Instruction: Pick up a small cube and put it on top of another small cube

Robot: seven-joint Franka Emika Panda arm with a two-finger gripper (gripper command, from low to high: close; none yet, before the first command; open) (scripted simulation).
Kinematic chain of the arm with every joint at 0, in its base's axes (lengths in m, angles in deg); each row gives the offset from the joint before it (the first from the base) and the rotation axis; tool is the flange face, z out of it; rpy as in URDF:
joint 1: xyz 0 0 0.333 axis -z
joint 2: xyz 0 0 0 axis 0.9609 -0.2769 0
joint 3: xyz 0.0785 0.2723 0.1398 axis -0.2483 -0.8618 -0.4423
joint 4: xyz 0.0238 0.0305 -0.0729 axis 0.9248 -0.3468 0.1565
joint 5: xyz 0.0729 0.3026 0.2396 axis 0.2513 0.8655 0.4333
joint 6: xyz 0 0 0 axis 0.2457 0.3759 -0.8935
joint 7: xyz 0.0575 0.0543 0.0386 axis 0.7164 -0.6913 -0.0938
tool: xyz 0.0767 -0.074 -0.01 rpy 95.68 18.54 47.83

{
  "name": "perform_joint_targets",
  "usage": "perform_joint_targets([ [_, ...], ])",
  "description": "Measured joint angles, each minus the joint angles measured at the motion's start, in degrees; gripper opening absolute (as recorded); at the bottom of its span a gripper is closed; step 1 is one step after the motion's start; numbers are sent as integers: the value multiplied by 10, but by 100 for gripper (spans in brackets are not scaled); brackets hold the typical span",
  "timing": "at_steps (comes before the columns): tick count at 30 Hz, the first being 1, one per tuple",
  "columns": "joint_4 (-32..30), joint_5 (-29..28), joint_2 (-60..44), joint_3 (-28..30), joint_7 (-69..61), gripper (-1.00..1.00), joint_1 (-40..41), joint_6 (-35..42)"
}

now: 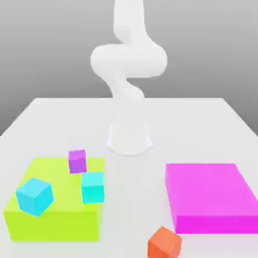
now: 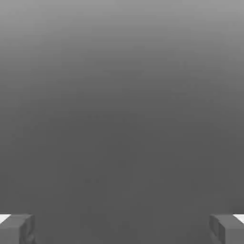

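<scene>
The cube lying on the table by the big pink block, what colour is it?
Orange, clearest in the exterior view.

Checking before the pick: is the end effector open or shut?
Open. In the hand view the end effector has its two fingertips far apart at opposite edges, with nothing between them.

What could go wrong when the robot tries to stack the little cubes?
The light blue cube sits tilted at the green block's edge, so a nudge might tip it off. The teal cube and purple cube are close together; the open gripper could bump one while grabbing the other.
</scene>
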Motion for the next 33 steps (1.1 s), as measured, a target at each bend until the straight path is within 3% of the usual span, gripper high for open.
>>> perform_joint_targets([
  [10, -23, 46, -212, 50, -174, 0, -86, -74],
  [17, -39, 73, -357, 52, -291, 0, -115, -125],
  [27, -62, 33, -557, 42, -395, 0, -131, -207],
  [31, -49, 42, -640, 29, -410, 0, -122, -270],
  [32, -47, 45, -654, 26, -412, -100, -120, -281],
  [33, -47, 45, -654, 26, -412, -100, -120, -281],
])
